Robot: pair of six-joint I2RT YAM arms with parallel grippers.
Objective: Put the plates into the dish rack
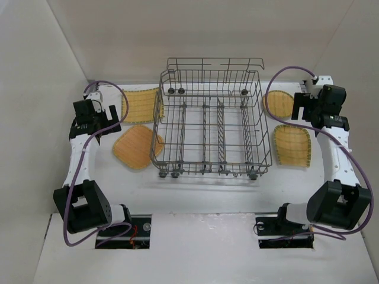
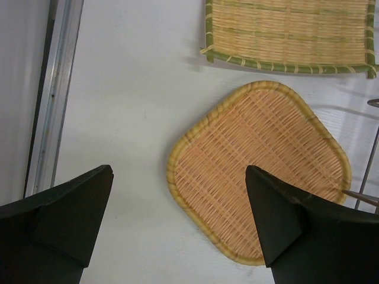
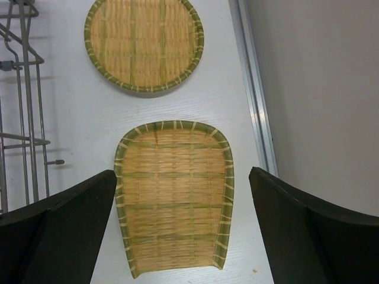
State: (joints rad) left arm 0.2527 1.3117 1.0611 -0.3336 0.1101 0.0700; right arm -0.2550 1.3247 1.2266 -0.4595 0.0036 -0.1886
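While plates (image 1: 138, 147) lie flat, dish rack (image 1: 207, 161) upright, tall rail (image 1: 214, 61) rearward

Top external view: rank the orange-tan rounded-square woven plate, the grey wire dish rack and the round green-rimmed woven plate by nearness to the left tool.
Measured from the left tool:
1. Orange-tan rounded-square woven plate: just beside it, on the left side.
2. Grey wire dish rack: in the middle.
3. Round green-rimmed woven plate: far right side.
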